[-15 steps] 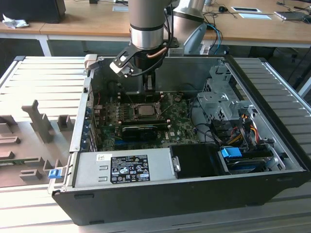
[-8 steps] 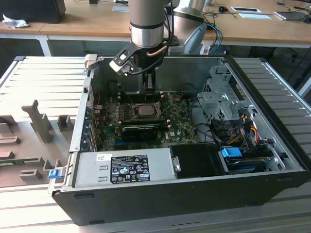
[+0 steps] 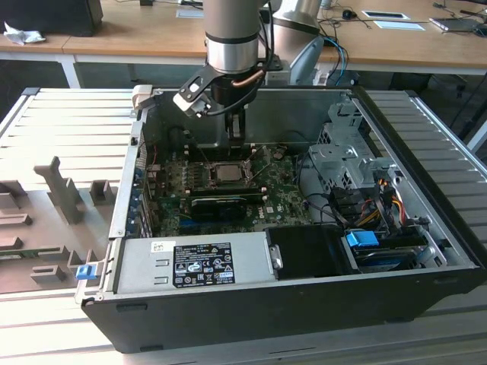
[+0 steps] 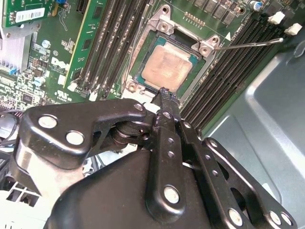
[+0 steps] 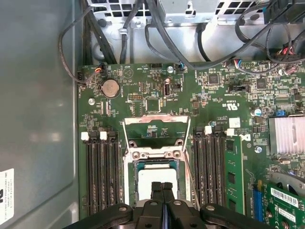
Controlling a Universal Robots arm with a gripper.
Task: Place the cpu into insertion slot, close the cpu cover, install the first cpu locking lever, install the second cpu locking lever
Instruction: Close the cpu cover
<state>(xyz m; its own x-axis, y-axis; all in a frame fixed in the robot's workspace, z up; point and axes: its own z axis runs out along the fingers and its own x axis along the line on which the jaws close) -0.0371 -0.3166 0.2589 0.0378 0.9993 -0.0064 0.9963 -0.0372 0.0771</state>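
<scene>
As the arm [image 3: 234, 30] reaches straight down into the open computer case [image 3: 304, 304], you can see the green motherboard [image 5: 157, 90] lying flat inside, with the insertion slot [image 3: 226, 163] under the arm. Rows of black memory sockets [image 5: 102, 167] run along both sides of the insertion slot. The gripper [image 5: 162, 185] hangs right over the insertion slot with its two black fingers [image 4: 167, 107] pressed together and nothing between them; whether the tips touch anything below I cannot tell. The cpu cover [image 5: 155, 130] is swung up off the insertion slot, standing open at one edge. The cpu [image 4: 167, 67] sits inside the insertion slot, metal top up. A thin locking lever [image 4: 248, 44] sticks out sideways from one corner of the insertion slot
</scene>
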